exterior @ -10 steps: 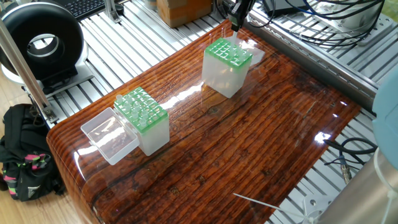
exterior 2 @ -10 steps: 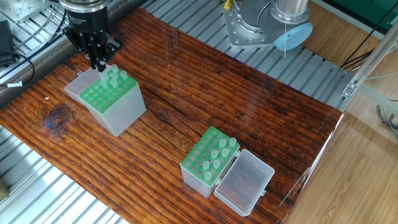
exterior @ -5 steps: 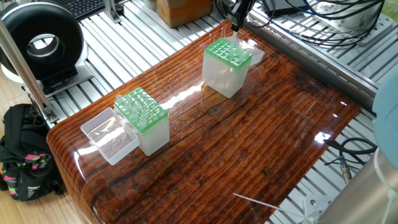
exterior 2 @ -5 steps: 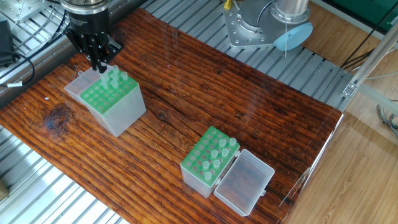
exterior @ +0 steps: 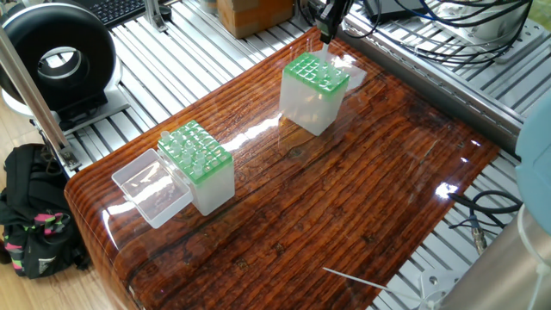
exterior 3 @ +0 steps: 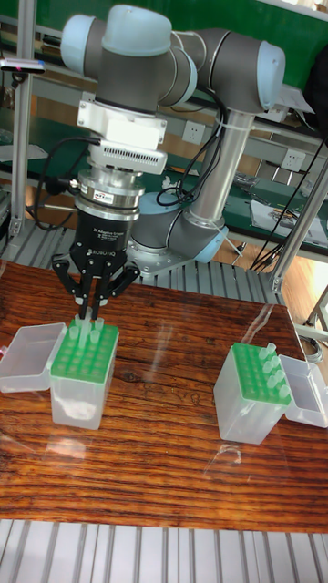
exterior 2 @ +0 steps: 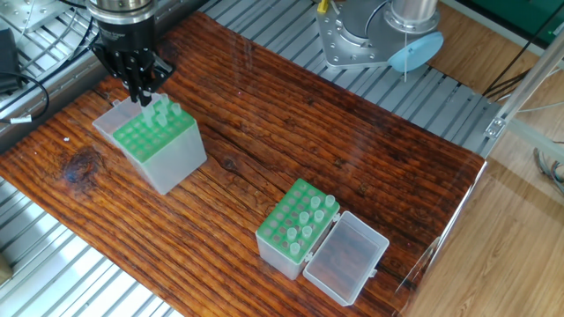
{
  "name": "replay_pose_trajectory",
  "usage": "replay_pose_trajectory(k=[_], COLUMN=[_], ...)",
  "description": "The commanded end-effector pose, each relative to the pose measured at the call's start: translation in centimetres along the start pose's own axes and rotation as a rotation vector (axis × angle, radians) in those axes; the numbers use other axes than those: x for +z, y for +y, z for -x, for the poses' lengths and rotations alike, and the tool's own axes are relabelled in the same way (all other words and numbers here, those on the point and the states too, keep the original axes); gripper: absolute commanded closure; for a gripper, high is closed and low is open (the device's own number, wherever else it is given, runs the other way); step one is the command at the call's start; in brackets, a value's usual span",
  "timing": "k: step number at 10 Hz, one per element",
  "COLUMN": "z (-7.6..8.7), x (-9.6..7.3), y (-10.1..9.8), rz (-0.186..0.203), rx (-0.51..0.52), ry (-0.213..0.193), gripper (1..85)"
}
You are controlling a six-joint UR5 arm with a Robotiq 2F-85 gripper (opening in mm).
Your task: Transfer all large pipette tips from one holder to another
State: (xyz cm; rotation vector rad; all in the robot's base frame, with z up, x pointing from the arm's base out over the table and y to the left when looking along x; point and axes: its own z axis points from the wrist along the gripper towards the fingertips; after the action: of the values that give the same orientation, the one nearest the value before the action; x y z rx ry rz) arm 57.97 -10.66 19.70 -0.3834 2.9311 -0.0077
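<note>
My gripper [exterior 3: 87,318], fingers together over the green-topped holder [exterior 3: 84,372], seemingly pinches a large pipette tip [exterior 2: 146,102]; next, lift.

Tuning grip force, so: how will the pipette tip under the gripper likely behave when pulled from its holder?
The pipette tip looks thin and translucent, so probably light and easily crushed. Its smooth taper may slip between the gripper fingers. The tall holder could lift or tip if the tip sticks.

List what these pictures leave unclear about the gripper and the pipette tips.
- Gripper, other fixed view: fingertips bunched over the box's back corner; grip on a tip unreadable.
- Gripper, one fixed view: cut off by the top edge.
- Large pipette tips: translucent, too small to count.
</note>
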Motion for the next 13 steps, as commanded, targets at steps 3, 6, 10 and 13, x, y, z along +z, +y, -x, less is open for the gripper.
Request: replay_pose_trajectory(k=[3,6,10,13], z=[1.3,1.6,2.3,2.4], x=[-0.1,-0.1,-0.1,-0.1], y=[0.5,0.2,-0.1,0.0], rz=[0.023,0.009,-0.002,0.001], rx=[-0.006,-0.015,-0.029,-0.042], ry=[-0.051,-0.061,-0.088,-0.093], gripper=[84.7,84.7,84.7,84.7])
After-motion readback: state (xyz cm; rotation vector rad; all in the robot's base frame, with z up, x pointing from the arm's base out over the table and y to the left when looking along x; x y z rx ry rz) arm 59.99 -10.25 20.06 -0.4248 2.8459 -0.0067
